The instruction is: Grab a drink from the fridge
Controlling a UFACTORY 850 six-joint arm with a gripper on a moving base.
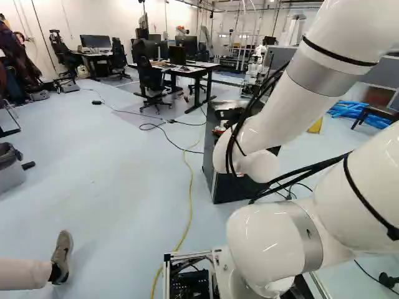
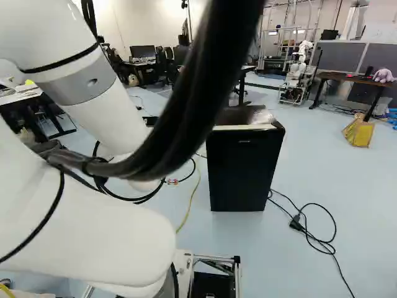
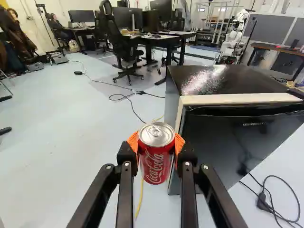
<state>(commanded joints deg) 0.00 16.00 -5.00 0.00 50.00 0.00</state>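
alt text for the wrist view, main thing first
A red drink can gripped between two orange-padded fingers, with a small black fridge beyond it on a pale floor. Farther off stand an office chair and desk.

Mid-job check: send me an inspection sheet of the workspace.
Surface: pale floor; black fridge stands on it.
Job's things: red can, held outside, beside the fridge.
Clutter: yellow object, right of the right base view.
Gripper: jaws shut on the can, orange pads on both sides.
Cables: black cable looped beside the fridge; yellow cable running toward the base.
Surroundings: desk, another robot; person's shoe, left base view.
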